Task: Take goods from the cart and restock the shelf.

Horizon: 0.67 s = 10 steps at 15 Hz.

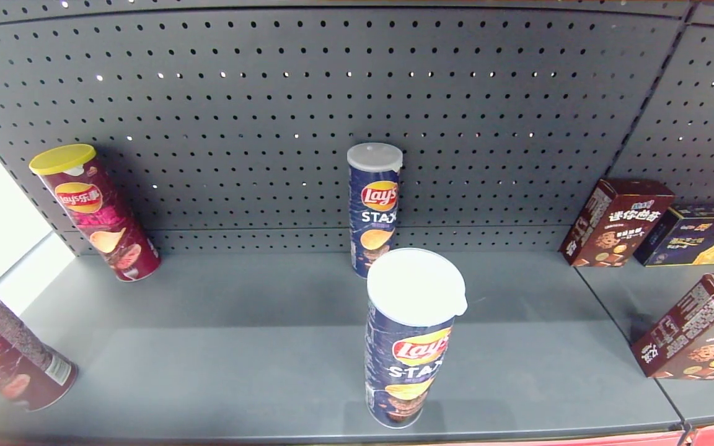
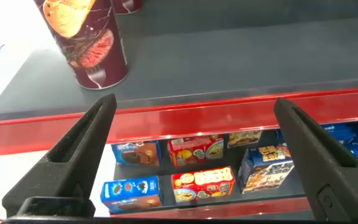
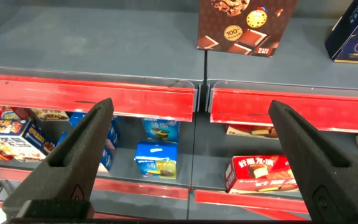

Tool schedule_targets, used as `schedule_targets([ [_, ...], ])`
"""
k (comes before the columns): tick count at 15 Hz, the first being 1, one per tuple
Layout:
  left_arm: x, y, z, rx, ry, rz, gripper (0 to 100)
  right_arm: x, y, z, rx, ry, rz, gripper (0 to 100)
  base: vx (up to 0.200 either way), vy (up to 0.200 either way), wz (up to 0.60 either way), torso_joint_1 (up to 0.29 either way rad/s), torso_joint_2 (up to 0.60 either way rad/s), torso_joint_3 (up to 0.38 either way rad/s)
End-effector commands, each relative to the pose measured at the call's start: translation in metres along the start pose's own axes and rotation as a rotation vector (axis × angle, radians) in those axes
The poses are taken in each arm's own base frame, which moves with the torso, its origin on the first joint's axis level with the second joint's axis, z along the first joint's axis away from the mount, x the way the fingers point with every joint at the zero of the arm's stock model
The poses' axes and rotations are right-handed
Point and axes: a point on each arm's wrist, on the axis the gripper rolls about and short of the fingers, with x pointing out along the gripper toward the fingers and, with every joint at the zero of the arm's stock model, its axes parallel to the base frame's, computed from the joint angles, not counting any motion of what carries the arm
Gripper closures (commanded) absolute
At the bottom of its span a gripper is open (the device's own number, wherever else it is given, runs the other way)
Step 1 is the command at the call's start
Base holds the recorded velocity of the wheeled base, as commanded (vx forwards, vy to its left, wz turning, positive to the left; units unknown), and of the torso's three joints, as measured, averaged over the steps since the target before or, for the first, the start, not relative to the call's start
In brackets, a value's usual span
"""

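Observation:
Two dark blue chip cans with pale lids stand upright on the grey shelf [image 1: 239,347]: one near the front edge [image 1: 409,347], one at the back by the pegboard [image 1: 374,207]. Two maroon chip cans stand at the left, one with a yellow lid [image 1: 96,214] and one at the front left corner [image 1: 4,347], which is the can seen up close [image 2: 86,37]. My left gripper [image 2: 194,162] is open and empty, just in front of the shelf's red edge strip [image 2: 185,118]. My right gripper [image 3: 191,165] is open and empty before the red strip [image 3: 92,96].
Brown biscuit boxes [image 1: 614,223] [image 1: 698,325] and a dark blue box [image 1: 698,238] sit on the adjoining shelf section at the right; a brown box [image 3: 244,25] stands near its front. Lower shelves hold small snack boxes [image 2: 197,165] [image 3: 157,158]. Bare shelf lies between the cans.

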Motion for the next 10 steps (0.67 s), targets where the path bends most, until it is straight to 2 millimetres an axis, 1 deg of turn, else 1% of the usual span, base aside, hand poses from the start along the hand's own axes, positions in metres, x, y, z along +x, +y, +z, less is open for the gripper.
schedule_targets([
  [1, 0.000, 0.000, 0.000, 0.001, 0.005, -0.002, 0, 0.000, 0.000, 0.000, -0.001, 0.002, 0.000, 0, 0.000, 0.000, 0.00, 0.000, 0.00, 0.000],
  [5, 0.000, 0.000, 0.000, -0.002, 0.005, 0.009, 0, 0.000, 0.000, 0.001, -0.026, -0.002, 0.043, 0, 0.000, 0.000, 0.00, 0.000, 0.00, 0.000],
  [6, 0.000, 0.000, 0.000, -0.002, 0.005, 0.011, 0, -0.001, 0.000, 0.004, -0.029, -0.022, 0.045, 0, 0.000, 0.000, 0.00, 0.000, 0.00, 0.000],
  [7, 0.000, 0.000, 0.000, -0.002, 0.005, 0.011, 0, -0.005, 0.000, 0.030, -0.017, -0.083, 0.037, 0, 0.000, 0.000, 0.00, 0.000, 0.00, 0.000],
  [8, 0.000, 0.000, 0.000, -0.002, 0.004, 0.009, 0, 0.013, 0.000, 0.090, 0.052, -0.019, 0.020, 0, 0.000, 0.000, 0.00, 0.000, 0.00, 0.000],
  [9, 0.000, 0.000, 0.000, -0.002, 0.004, 0.008, 0, 0.019, 0.000, 0.102, 0.058, -0.022, 0.040, 0, 0.000, 0.000, 0.00, 0.000, 0.00, 0.000],
  [10, 0.000, 0.000, 0.000, -0.002, 0.005, 0.009, 0, 0.023, 0.003, 0.128, 0.028, -0.065, 0.171, 0, 0.000, 0.000, 0.00, 0.000, 0.00, 0.000],
])
